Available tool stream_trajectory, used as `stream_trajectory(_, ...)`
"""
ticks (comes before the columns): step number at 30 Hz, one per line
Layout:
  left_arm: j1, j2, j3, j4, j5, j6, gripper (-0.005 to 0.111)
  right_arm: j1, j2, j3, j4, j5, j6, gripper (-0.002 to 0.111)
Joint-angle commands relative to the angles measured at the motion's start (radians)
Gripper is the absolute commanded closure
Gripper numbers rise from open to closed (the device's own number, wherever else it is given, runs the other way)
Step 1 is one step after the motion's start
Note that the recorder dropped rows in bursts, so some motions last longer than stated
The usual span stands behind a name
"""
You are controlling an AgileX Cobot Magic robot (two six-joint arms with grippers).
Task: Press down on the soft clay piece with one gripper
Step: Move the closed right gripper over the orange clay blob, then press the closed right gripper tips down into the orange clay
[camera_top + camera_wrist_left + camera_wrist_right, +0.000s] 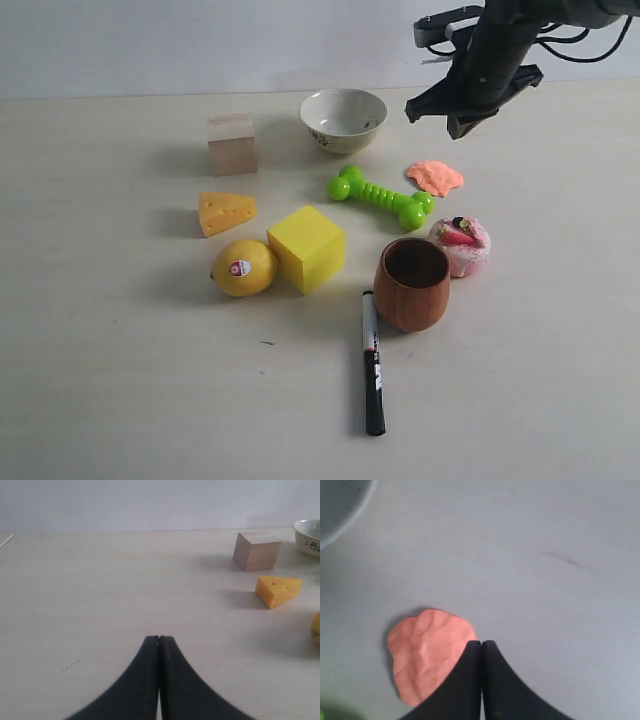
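The soft clay piece (435,177) is a flat, lumpy salmon-orange blob lying on the table right of the green bone toy (381,197). My right gripper (466,122) hangs in the air behind and a little above it, shut with nothing held. In the right wrist view the clay (427,652) lies just under and beside the closed tips of that gripper (481,642), partly covered by one finger. My left gripper (159,638) is shut and empty over bare table; it does not show in the exterior view.
A white bowl (343,119) stands behind the bone. A wooden block (232,143), cheese wedge (226,212), lemon (244,268) and yellow cube (307,248) lie to the left. A pink cupcake toy (460,245), wooden cup (412,283) and black marker (372,362) sit in front.
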Motion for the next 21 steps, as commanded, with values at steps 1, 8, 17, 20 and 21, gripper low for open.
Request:
stream_trajectory(1, -0.004, -0.006, 0.000, -0.002, -0.007, -0.001, 0.107, -0.017, 0.026, -0.008, 0.076, 0.007, 0.020, 0.108)
stream_trajectory(8, -0.004, -0.006, 0.000, -0.002, -0.007, -0.001, 0.107, -0.015, 0.043, -0.008, 0.166, 0.003, 0.016, 0.108)
stream_trajectory(17, -0.004, -0.006, 0.000, -0.002, -0.007, -0.001, 0.107, -0.015, 0.055, -0.008, 0.183, 0.017, 0.011, 0.108)
stream_trajectory(20, -0.004, -0.006, 0.000, -0.002, -0.007, -0.001, 0.107, -0.015, 0.066, -0.008, 0.187, 0.023, 0.011, 0.108)
stream_trajectory(21, -0.004, -0.006, 0.000, -0.002, -0.007, -0.001, 0.107, -0.015, 0.075, -0.008, 0.189, 0.030, 0.011, 0.108)
